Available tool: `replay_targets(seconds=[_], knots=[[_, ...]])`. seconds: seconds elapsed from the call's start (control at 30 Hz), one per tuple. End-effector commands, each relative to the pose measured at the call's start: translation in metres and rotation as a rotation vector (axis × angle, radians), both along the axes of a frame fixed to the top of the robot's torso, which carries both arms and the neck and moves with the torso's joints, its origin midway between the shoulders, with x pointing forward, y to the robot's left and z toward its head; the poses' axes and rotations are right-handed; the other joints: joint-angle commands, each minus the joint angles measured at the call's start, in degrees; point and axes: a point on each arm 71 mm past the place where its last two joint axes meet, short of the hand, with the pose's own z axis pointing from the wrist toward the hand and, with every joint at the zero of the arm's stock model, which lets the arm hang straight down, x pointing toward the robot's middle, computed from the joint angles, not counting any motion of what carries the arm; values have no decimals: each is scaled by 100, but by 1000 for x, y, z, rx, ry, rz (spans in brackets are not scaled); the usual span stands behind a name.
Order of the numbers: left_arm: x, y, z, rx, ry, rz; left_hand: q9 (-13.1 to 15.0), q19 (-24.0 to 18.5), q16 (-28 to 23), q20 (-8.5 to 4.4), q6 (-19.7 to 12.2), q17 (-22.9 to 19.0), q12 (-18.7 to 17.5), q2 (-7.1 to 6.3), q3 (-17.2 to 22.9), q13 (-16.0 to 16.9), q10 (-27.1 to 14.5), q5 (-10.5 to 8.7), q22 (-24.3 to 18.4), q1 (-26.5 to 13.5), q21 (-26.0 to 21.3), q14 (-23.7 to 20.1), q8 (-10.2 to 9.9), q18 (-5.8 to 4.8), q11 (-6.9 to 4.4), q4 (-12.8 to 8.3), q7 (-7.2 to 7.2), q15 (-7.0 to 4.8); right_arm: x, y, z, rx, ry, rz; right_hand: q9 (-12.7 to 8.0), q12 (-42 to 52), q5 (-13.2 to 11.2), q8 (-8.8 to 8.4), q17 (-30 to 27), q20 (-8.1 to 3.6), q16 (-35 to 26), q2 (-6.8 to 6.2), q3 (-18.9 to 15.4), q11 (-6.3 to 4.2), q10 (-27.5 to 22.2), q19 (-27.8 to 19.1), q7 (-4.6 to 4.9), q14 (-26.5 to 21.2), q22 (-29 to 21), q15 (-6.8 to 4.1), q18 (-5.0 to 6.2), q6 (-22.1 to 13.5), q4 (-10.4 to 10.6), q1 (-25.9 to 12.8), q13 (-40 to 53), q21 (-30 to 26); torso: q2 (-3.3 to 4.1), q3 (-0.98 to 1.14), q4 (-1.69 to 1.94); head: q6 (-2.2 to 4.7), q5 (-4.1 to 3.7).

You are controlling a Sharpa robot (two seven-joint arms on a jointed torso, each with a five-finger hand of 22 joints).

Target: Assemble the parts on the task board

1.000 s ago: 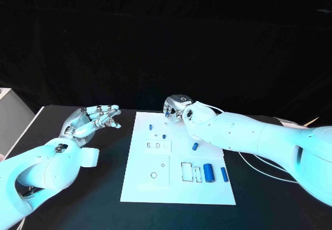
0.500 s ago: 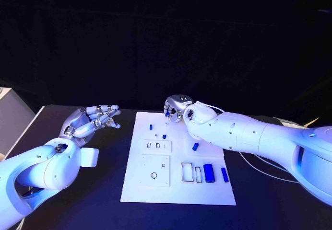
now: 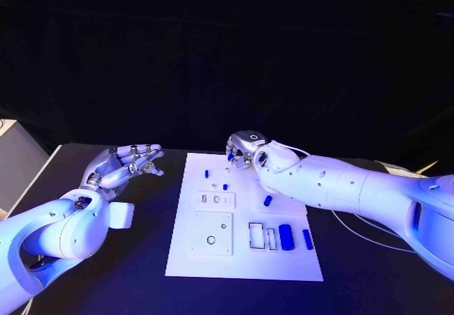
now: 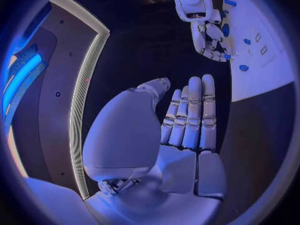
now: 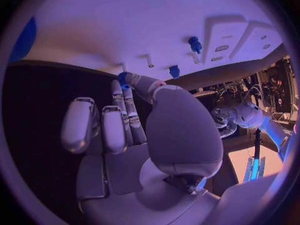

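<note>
Head view: the white task board [image 3: 244, 259] lies flat on the black counter [image 3: 369, 275], a thin rigid plate with raised blocks and rectangular cut-outs. Small blue parts rest on it: a fat cylinder [image 3: 286, 237] and a slim bar [image 3: 308, 239] near its lower right, a short peg [image 3: 268, 201] mid-board, another standing peg [image 3: 206, 174] toward the far left. The right hand [image 3: 244, 149] is down at the board's far edge, fingers curled down. The left hand [image 3: 126, 168] hangs beside the board, spread and holding nothing.

Left wrist view: the left hand's fingers [image 4: 194, 115] lie straight, side by side, palm bare.

Right wrist view: the right hand's fingertips [image 5: 125, 87] appear to pinch a small blue part [image 5: 122, 77] down at the board; the grip is partly hidden, so this is a judgement.

The parts look like hard, smooth plastic: light, stiff, likely slippery. They are best taken across the round sides with fingertips.
</note>
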Motion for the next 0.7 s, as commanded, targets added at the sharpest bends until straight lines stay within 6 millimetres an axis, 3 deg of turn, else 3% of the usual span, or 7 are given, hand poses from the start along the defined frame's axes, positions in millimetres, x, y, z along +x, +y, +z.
replay_targets(seconds=[0.03,0.7], knots=[[0,-2,1,-3,-7,-15,9,-29,20,-3,32,3,17,0,30,8,40,-32,5,-32,14,-21,14,8,-5,12,-20,3,-4,2,-9,-30,26,13,8,-2,23,19,3,13,22,59,-1,-136,129,-10,2,186,6,19,-108,11,-21,4,231,26,4,-8,3,0,6],[0,-1,1,-2,-6,-13,9,-29,20,-3,32,3,17,0,30,8,40,-32,5,-32,14,-21,14,8,-5,12,-20,3,-2,-4,-12,-55,47,-16,16,-2,23,24,12,14,30,48,-8,-136,132,-10,2,188,8,19,-107,14,-20,-11,235,27,10,-25,13,-17,-3]])
